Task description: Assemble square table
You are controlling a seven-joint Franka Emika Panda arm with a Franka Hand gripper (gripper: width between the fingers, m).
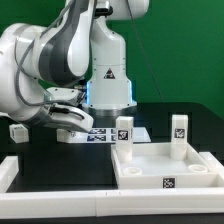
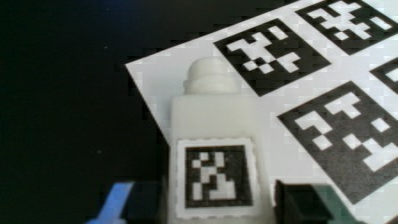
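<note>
Exterior cam sat low out front, mid-range, facing the arm (image 1: 60, 50) across the table (image 1: 40, 150). Wrist cam stared down super close at a leg (image 2: 210, 130) over the marker board (image 2: 178, 55), which both views caught.

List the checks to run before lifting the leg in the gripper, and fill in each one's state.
1. Gripper closed on the leg: ok.
2. Leg lies between the fingers: ok.
3. Leg centred between them: ok.
4. Leg lying flat on the marker board: cannot tell.
5. Tabletop near corners free, with two upright legs on the far corners: ok.
6. Spare leg at the exterior view's left, apart from the gripper: ok.
</note>
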